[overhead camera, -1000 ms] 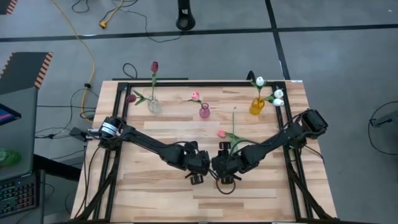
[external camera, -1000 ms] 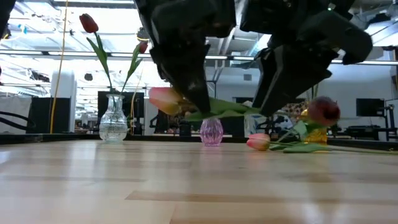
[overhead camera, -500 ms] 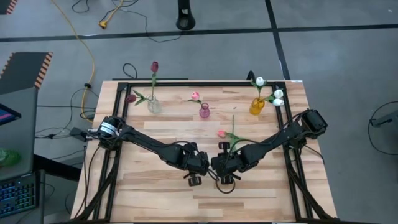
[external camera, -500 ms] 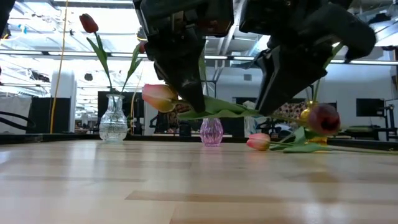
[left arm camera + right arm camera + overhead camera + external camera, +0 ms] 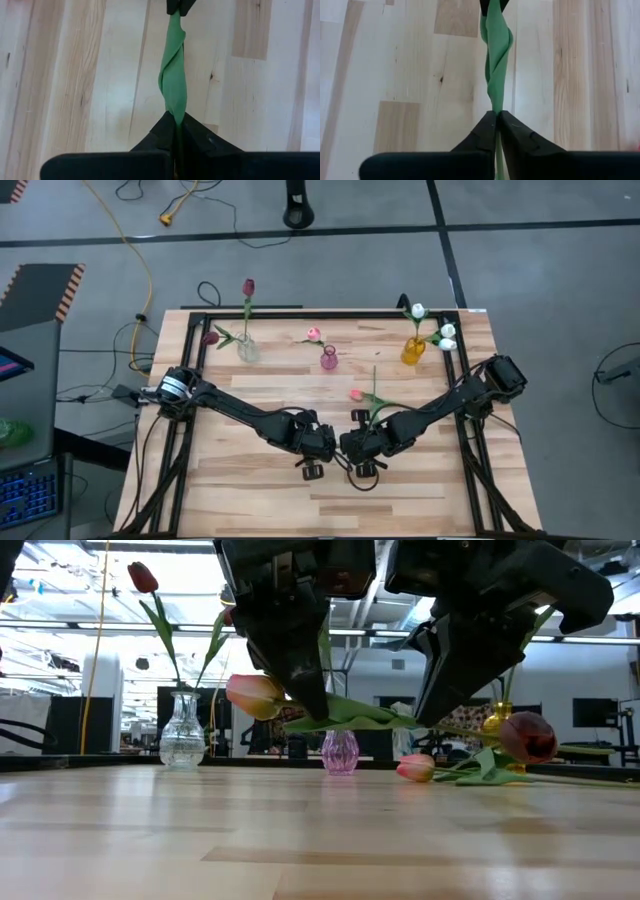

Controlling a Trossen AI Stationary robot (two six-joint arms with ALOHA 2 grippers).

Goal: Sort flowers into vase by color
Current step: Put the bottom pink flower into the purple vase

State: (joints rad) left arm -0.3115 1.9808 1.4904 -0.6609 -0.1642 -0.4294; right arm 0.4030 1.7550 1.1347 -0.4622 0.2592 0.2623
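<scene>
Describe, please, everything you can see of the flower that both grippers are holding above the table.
The flower is an artificial tulip with a thin green stem and a twisted, cloth-like green leaf. It hangs roughly level above the wooden table, touching nothing else. The left gripper is shut on one end of the leaf, the right gripper on the other. In the low view a pink-orange head sticks out at one side.

Off-task items around the wooden table
Yellow cable on floor at 11 o'clock; black stand base at 12 o'clock; keyboard at 8 o'clock.
</scene>
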